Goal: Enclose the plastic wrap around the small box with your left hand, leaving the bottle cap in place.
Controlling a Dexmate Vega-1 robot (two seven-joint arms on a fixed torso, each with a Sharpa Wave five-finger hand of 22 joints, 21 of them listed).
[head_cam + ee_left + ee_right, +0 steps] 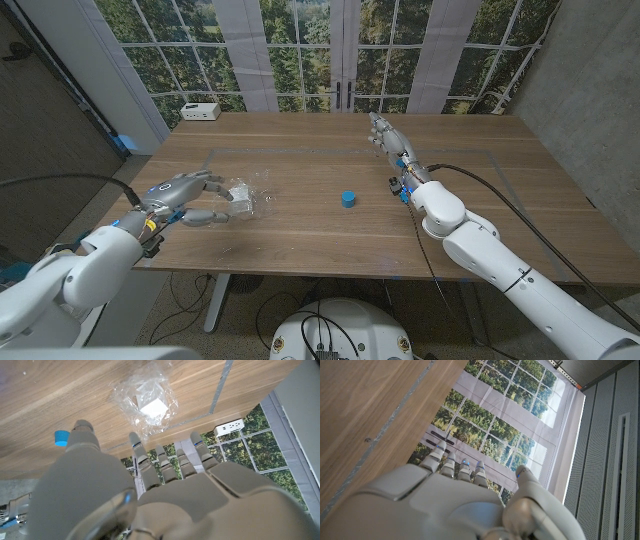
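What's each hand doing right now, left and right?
Left hand: open, fingers spread beside the plastic wrap around the small box, holding nothing.
Right hand: open, fingers extended, holding nothing.

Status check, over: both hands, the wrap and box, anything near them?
Left hand open, fingers at the plastic wrap. Small box sits inside the crumpled wrap. Right hand open, raised, holding nothing. Bottle cap stands apart from the wrap.
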